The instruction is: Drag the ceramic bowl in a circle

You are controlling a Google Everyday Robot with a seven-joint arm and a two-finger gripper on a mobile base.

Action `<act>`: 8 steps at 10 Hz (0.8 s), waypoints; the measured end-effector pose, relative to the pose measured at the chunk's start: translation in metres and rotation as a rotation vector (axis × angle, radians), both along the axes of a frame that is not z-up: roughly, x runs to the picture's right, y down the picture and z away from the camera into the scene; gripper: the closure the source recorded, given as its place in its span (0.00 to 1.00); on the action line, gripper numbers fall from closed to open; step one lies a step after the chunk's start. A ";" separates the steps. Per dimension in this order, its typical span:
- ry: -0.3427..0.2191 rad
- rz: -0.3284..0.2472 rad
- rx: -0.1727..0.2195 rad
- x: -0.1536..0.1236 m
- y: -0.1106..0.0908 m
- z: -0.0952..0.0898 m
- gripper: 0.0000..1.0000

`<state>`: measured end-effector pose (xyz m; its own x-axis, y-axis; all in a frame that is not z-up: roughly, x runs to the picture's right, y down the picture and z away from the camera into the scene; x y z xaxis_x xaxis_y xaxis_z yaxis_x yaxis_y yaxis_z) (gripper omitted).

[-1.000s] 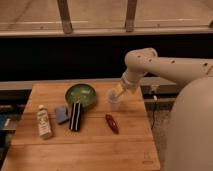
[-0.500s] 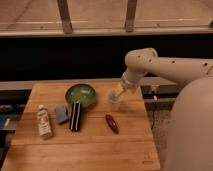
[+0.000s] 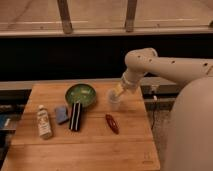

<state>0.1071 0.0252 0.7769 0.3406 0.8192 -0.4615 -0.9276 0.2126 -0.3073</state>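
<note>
The ceramic bowl [image 3: 80, 94], round, glossy green inside with a darker rim, sits on the wooden table [image 3: 85, 145] toward its back middle. My gripper [image 3: 116, 95] hangs at the end of the white arm [image 3: 150, 62], to the right of the bowl and apart from it, just above a small clear plastic cup [image 3: 114, 102].
A black rectangular object [image 3: 75, 116] lies just in front of the bowl, with a blue sponge [image 3: 62, 114] and a white bottle [image 3: 44, 121] to its left. A red chili-like object [image 3: 112, 123] lies in front of the cup. My white base [image 3: 192, 130] stands at the table's right.
</note>
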 end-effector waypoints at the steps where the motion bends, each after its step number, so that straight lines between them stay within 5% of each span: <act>1: 0.000 -0.005 0.003 0.000 -0.001 0.000 0.38; 5: -0.024 -0.077 0.049 -0.032 -0.034 0.005 0.38; 8: -0.101 -0.158 0.076 -0.104 -0.069 0.025 0.38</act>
<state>0.0034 -0.0436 0.8015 0.5093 0.7828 -0.3575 -0.8460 0.3794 -0.3745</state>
